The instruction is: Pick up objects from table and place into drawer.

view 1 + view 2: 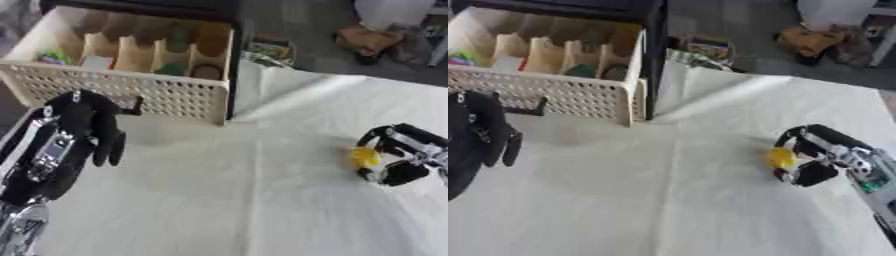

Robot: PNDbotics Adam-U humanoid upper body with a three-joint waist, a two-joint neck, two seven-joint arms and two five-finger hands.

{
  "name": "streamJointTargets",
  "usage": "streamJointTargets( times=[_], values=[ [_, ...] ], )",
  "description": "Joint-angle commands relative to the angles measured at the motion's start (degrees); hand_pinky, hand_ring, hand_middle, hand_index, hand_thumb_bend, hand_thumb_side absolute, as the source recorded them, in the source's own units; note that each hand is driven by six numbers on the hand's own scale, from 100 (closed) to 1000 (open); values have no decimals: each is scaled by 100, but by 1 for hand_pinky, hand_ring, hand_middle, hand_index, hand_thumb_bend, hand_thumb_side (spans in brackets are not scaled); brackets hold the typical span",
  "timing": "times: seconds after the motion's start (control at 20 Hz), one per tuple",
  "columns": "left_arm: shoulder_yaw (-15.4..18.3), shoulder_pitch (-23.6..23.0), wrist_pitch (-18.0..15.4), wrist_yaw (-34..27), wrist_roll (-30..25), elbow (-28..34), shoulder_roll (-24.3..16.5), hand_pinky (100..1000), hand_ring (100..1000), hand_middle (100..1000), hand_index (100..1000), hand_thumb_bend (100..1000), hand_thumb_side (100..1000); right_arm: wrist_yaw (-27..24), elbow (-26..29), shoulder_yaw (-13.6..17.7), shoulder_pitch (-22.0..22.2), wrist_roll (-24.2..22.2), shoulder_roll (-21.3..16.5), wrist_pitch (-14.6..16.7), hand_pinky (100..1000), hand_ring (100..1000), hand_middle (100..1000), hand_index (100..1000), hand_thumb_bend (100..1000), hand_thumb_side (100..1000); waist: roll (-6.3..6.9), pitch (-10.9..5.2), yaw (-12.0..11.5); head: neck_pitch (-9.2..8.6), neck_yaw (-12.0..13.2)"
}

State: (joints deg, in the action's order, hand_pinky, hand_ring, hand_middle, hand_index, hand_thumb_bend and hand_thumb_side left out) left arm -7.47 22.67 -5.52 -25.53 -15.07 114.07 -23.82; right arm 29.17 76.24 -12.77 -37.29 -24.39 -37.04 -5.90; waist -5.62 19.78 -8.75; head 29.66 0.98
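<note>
Rightward, the right hand (811, 155) curls around a round yellow object (781, 158).

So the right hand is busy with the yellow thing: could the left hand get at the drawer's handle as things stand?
Probably yes. The left hand hangs just in front of the drawer, beside its dark handle, fingers relaxed and holding nothing, with nothing between them.
</note>
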Motion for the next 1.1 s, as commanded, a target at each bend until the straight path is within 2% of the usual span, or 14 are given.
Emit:
streamJointTargets(
  times=[0.05,1.1],
  values=[
    [18,35,30,3,0,53,-50,252,205,380,646,100,529,-116,101,26,-42,-4,-126,-65,713,647,100,620,285,100,23,-109,16,-13,28],
    [56,24,87,-108,17,53,-94,253,208,381,645,100,545,-668,560,198,-131,103,-265,-373,702,602,100,568,264,100,8,-195,63,-58,36]
  ],
)
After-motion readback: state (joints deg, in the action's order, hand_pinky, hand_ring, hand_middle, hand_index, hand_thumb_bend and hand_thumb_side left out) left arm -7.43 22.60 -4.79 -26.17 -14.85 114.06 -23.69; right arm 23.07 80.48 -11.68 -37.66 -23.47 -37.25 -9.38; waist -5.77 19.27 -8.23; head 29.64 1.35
